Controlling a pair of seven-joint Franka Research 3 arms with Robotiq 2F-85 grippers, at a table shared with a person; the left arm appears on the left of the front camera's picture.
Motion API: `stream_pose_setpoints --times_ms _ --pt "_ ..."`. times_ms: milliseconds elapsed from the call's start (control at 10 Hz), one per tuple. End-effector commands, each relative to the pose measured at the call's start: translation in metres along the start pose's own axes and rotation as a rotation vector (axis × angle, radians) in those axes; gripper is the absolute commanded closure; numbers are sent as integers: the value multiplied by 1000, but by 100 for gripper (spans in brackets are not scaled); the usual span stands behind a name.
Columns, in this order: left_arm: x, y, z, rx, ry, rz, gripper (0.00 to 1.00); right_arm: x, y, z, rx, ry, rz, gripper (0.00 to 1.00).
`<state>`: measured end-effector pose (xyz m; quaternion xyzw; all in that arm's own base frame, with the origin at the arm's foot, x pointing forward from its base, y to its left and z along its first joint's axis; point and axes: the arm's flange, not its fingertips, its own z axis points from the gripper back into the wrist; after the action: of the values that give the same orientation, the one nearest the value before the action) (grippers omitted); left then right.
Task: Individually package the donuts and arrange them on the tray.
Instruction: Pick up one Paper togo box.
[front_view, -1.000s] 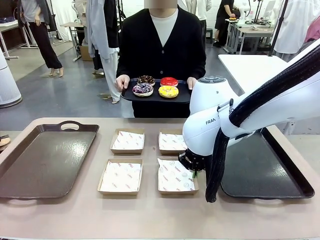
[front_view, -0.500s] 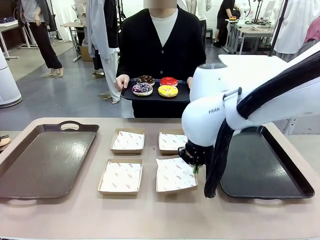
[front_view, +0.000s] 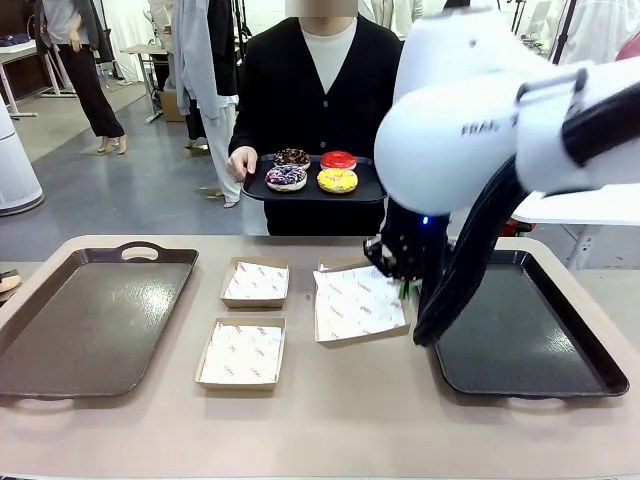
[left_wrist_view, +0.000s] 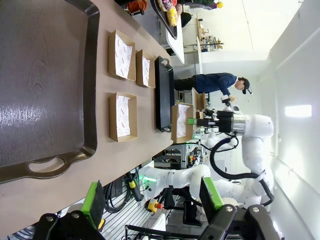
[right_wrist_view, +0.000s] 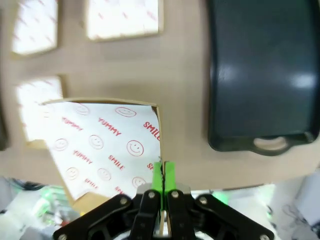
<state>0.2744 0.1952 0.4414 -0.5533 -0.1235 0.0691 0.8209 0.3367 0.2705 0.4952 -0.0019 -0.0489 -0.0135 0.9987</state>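
A paper-lined box (front_view: 355, 305) hangs tilted above the worktop (front_view: 320, 420), pinched by one edge, apparently so it can be carried to the donut tray beyond the right end effector (right_wrist_view: 162, 172), whose jaws are clamped tight on the cardboard rim. The left end effector (left_wrist_view: 152, 197) gapes wide, empty. Beyond the right end effector, four donuts (front_view: 312, 172) wait unpacked on a person's black tray (front_view: 310, 199).

The left tray (front_view: 90, 320) lies at 9 o'clock on the table (front_view: 330, 430), the right tray (front_view: 520, 350) at 3 o'clock. Between them sit boxes (front_view: 256, 282). A tilted box (front_view: 358, 305) hangs just above them, its 3 o'clock edge in the right gripper (front_view: 402, 288). At 12 o'clock, beyond the table, a person (front_view: 320, 90) holds a serving tray (front_view: 262, 192) bearing four donuts (front_view: 337, 181).
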Motion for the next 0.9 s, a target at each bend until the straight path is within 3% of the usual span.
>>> stream_pose_setpoints --times_ms 0,300,600,800 --pt "0 -2 0 -1 2 -2 0 14 -3 33 19 19 10 100" --pt "0 -2 0 -1 2 -2 0 68 -5 75 48 30 -43 100" --pt "0 -2 0 -1 2 -2 0 144 -22 73 72 35 -112 100" --pt "0 -2 0 -1 2 -2 0 175 -31 60 61 52 -138 100"
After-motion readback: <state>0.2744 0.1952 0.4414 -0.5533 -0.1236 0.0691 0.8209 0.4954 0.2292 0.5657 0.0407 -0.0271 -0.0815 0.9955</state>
